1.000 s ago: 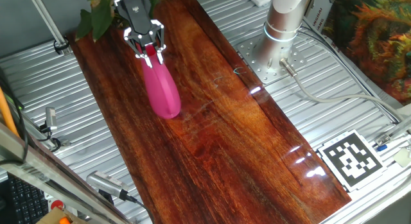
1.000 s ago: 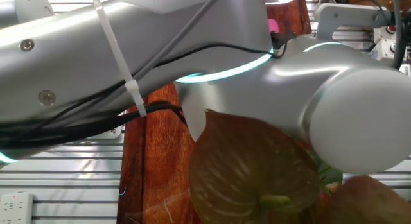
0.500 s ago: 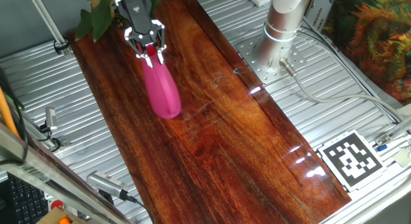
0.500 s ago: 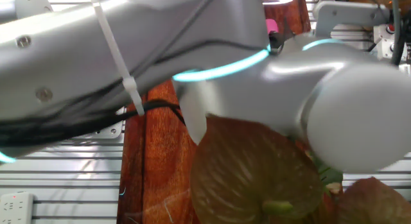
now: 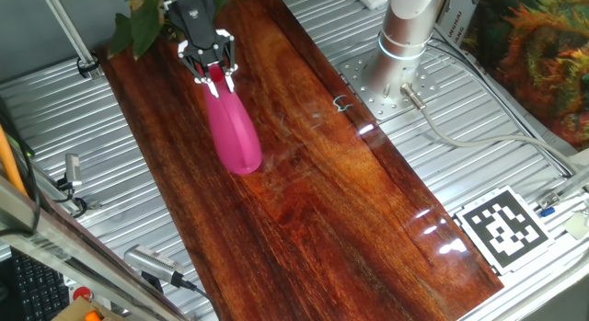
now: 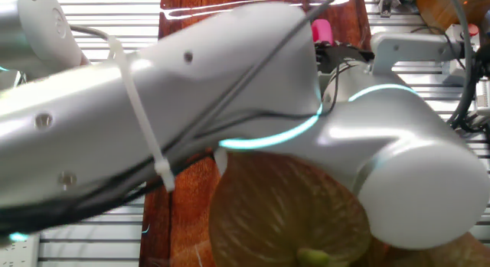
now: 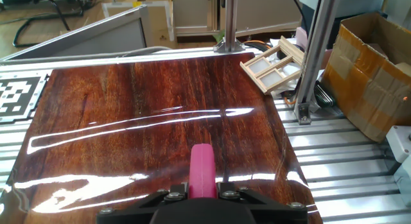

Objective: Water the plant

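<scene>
Pink watering can (image 5: 232, 132) in closed pincer (image 5: 210, 67)

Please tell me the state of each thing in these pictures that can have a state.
Pink watering can: gripped at its narrow end, its body slanting over the wooden table.
End effector: shut on the watering can.
Plant: leaves only partly in view at the table's far corner, beside the end effector.

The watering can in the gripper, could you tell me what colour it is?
Pink all over; the watering can shows best in one fixed view.
</scene>
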### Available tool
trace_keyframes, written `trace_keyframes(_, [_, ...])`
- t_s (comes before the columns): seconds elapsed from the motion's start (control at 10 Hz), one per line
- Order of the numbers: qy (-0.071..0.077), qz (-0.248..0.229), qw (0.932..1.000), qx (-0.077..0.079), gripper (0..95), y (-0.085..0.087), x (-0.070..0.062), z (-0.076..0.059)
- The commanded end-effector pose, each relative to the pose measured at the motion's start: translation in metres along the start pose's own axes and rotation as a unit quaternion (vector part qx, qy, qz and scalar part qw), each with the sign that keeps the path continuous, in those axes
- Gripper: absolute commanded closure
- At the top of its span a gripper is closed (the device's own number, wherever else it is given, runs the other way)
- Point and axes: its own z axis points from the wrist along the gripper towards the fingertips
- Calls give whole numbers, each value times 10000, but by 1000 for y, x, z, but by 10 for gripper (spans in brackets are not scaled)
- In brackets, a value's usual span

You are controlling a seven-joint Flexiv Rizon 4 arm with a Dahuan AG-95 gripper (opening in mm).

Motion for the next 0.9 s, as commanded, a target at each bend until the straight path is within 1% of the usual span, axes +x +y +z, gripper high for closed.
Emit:
trace_keyframes(0.1, [-32,-23,10000,-9,950,0,-1,-1])
trace_keyframes(0.2, [-3,-32,10000,-24,950,0,-1,-1])
trace_keyframes(0.3, [109,-73,9999,-23,950,0,-1,-1])
trace_keyframes(0.5, [105,-77,9999,-39,950,0,-1,-1])
trace_keyframes(0.6, [407,73,9991,-17,950,0,-1,-1])
trace_keyframes(0.7, [670,183,9976,-3,950,0,-1,-1])
trace_keyframes(0.8, [1013,404,9940,18,950,1,-3,-2])
trace_keyframes(0.9, [1197,539,9913,31,950,1,-7,-5])
